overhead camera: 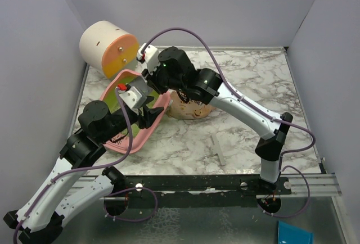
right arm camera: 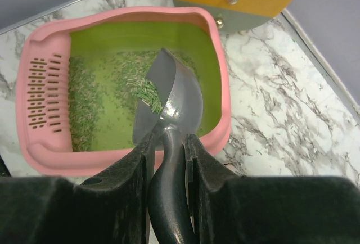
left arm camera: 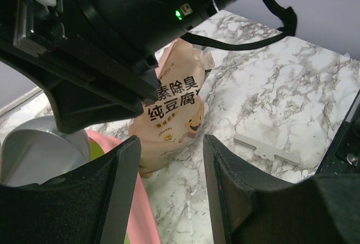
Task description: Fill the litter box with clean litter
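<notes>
**Scoop tipping litter into the pink box**

From above, the litter box (overhead camera: pixel 140 134) lies on the marble bench (overhead camera: pixel 242 81), with a cream-and-orange cylinder (overhead camera: pixel 109 47) behind it, the tan litter bag (overhead camera: pixel 188 108) just right of it and the left end effector (overhead camera: pixel 151 114) at its right rim. Left wrist view: those jaws stand apart, gripping nothing I can see. Right wrist view: the right end effector (right arm camera: pixel 169 137) is clamped on the grey scoop (right arm camera: pixel 171 100) over the box's green floor. Clean litter (right arm camera: pixel 95 89) lies thinly scattered inside, with some on the scoop. I'd tilt slowly, keeping the lip low inside the rim, so no granules bounce out.
</notes>
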You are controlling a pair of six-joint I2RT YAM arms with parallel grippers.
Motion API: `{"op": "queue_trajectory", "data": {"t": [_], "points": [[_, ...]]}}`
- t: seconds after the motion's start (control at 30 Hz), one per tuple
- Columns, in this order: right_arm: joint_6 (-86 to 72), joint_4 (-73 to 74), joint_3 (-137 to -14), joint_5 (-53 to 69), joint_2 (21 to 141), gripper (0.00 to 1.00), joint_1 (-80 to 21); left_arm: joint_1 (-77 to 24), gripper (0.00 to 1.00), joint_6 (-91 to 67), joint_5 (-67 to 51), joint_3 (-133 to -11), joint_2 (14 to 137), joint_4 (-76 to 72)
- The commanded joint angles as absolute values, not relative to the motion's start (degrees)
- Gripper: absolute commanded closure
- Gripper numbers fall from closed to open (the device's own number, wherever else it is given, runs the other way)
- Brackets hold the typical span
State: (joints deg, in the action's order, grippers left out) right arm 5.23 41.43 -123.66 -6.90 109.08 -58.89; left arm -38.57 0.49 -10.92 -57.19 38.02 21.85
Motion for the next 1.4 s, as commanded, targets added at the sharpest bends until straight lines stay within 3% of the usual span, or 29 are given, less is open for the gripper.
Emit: {"op": "queue_trajectory", "data": {"t": [0.0,0.17,0.57,0.83,1.17,1.37], "points": [[5.1,40.6,-124.1,-8.8,106.3,0.99,-59.8,-38.3,0.49,-0.5,-11.9,-56.7,37.8,21.5],[5.6,43.4,-128.6,-10.9,108.1,0.99,-60.0,-38.3,0.49,-1.1,-12.1,-57.0,38.0,22.0],[4.0,40.9,-124.0,-14.2,103.4,0.99,-58.9,-38.3,0.49,-1.5,-12.6,-56.9,38.9,22.3],[0.1,41.4,-118.7,-9.0,94.8,0.99,-42.5,-38.3,0.47,0.8,-10.4,-59.3,42.4,23.6],[-1.3,48.2,-111.5,-17.7,81.4,0.99,-28.2,-38.3,0.33,12.4,-11.9,-74.8,62.3,30.8],[-4.9,52.3,-104.5,-17.6,74.4,0.99,-27.1,-38.4,0.33,18.4,-17.6,-86.2,78.2,37.9]]}}
